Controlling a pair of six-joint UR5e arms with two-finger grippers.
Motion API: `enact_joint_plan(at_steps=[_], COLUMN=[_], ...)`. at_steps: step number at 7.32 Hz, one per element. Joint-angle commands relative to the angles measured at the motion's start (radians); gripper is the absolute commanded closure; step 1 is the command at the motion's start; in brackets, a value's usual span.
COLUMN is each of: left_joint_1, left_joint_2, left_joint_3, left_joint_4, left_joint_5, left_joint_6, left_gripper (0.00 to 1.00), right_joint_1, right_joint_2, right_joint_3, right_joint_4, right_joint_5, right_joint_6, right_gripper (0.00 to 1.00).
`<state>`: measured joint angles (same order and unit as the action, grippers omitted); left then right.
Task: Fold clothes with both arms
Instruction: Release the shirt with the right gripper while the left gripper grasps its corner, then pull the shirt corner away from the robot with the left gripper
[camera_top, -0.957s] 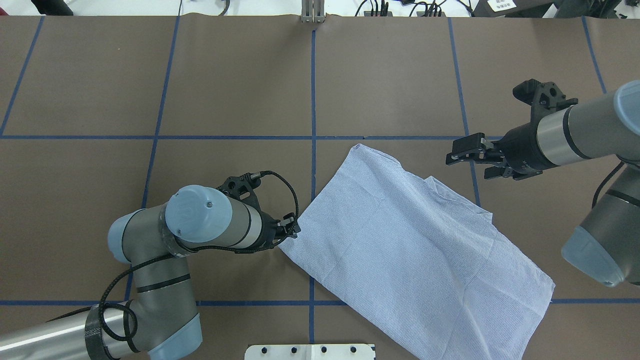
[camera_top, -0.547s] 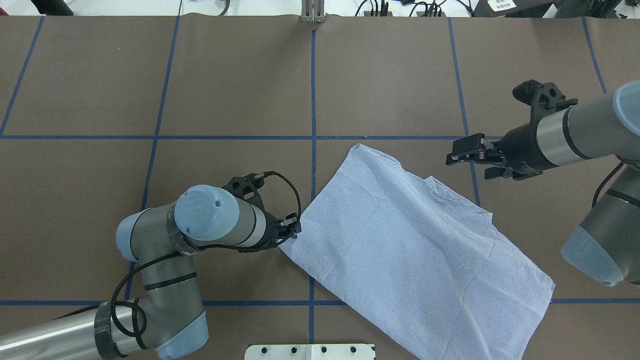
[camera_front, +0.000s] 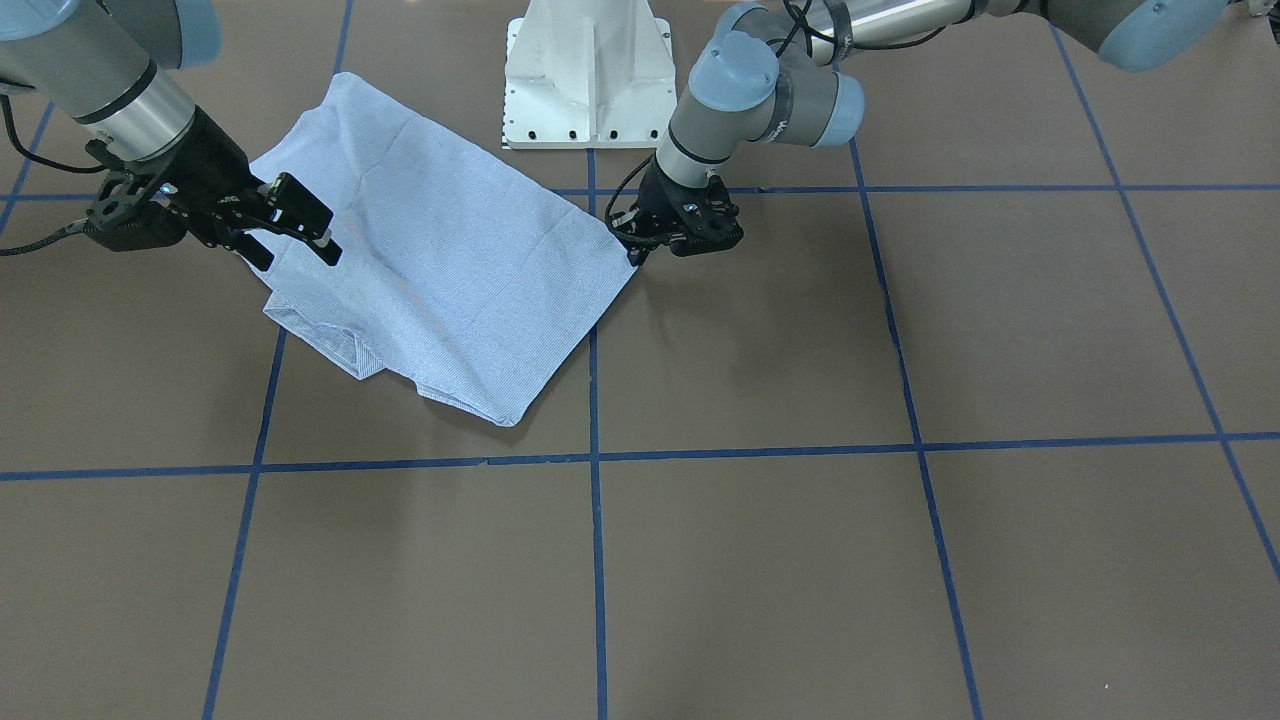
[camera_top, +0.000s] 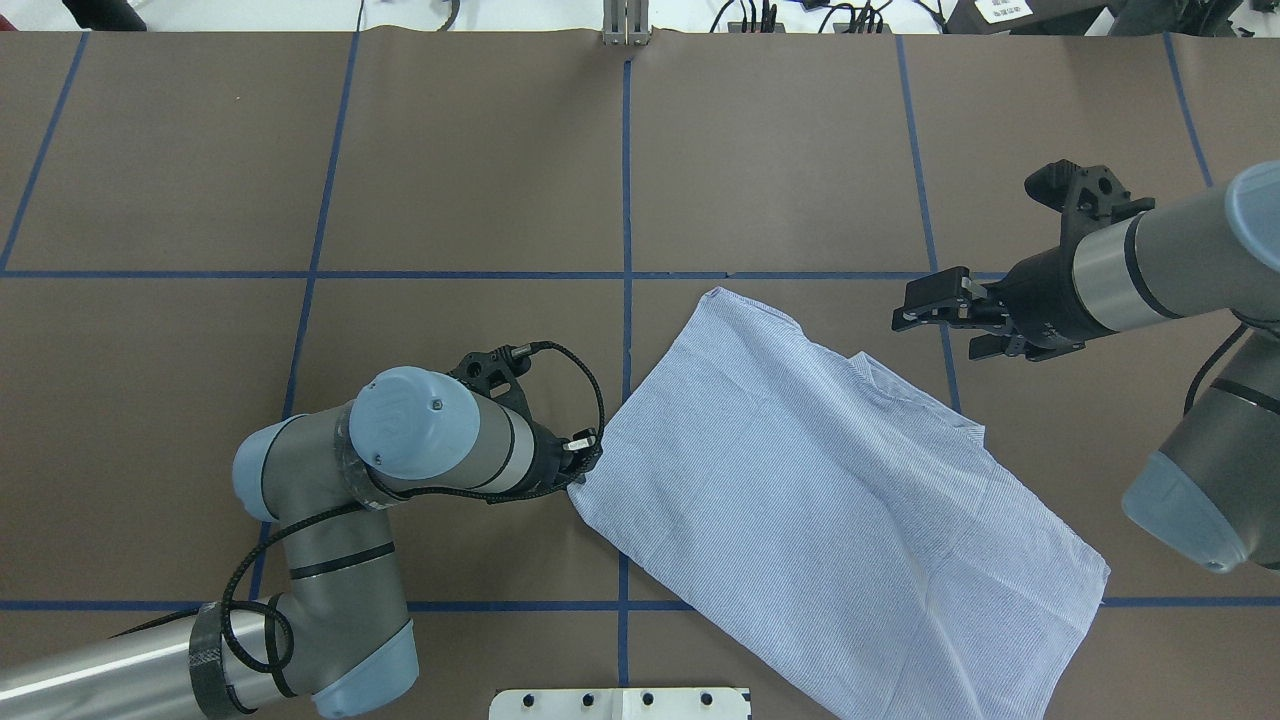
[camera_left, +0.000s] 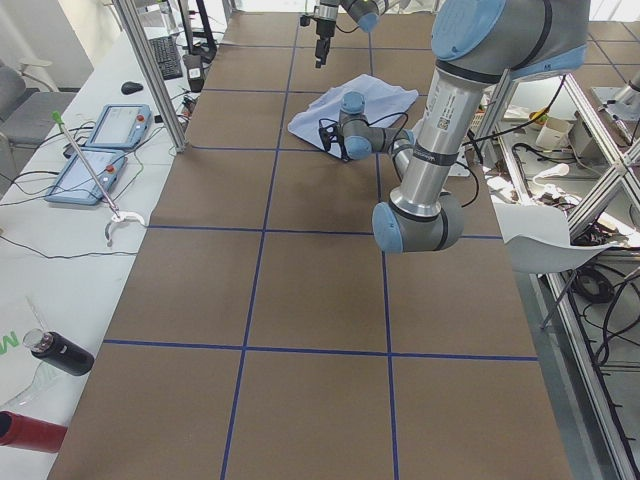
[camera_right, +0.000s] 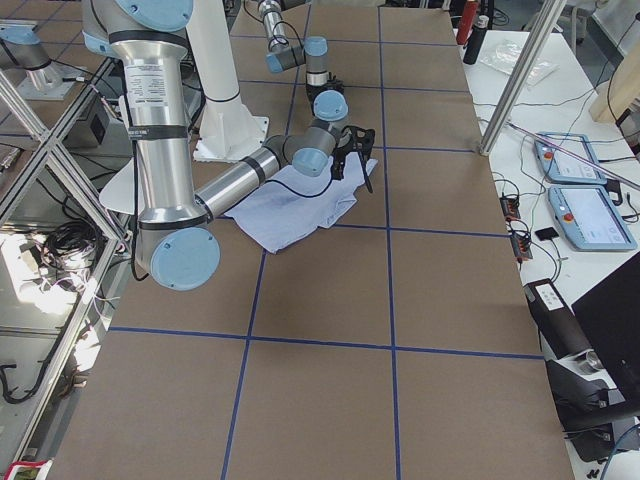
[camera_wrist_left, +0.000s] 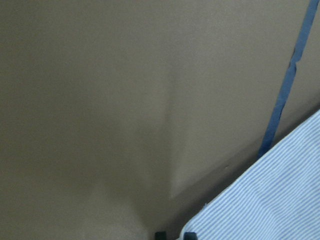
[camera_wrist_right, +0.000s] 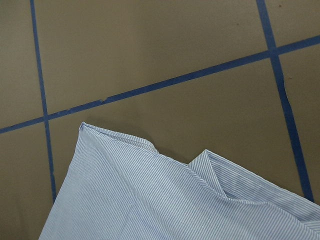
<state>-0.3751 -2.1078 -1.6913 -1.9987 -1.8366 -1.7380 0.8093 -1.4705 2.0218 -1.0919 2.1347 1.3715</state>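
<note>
No legible text, labels or numbers

Left gripper low, right gripper raised — jaws apart

- Grey-silver tubular left arm with pale-blue joint caps, black rings and a braided black cable.
- Matching right arm, with a black two-finger gripper.
- White pedestal base with dark bolt holes.

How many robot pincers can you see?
2. The left pincer is down at the near corner of the shirt. The right pincer hovers open near the folded edge.
</note>
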Motion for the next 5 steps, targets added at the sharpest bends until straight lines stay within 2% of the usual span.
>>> enact_joint_plan(at_steps=[1, 3, 4, 5], left_joint_1=[-0.06, -0.204, -0.256, -0.309], left_joint_2=[-0.004, -0.003, -0.009, -0.065], left_joint_3=[-0.069, -0.023, 0.026, 0.106], left_joint_4=[0.081, 0.092, 0.084, 0.078], left_joint_5=[-0.041, -0.055, -0.053, -0.053], left_joint_6=[0.0, 0.088, 0.13, 0.176], left_gripper=[1.0, 1.0, 1.0, 1.0], right_joint_1=[0.002, 0.008, 0.008, 0.008], right_joint_2=[-0.001, -0.001, -0.001, 0.001], right_joint_3=[0.0, -0.008, -0.011, -0.011], right_joint_4=[0.001, 0.0, 0.001, 0.003], right_joint_5=[0.001, -0.001, 0.001, 0.001], right_joint_6=[-0.011, -0.069, -0.077, -0.077], right_gripper=[0.0, 0.0, 0.0, 0.0])
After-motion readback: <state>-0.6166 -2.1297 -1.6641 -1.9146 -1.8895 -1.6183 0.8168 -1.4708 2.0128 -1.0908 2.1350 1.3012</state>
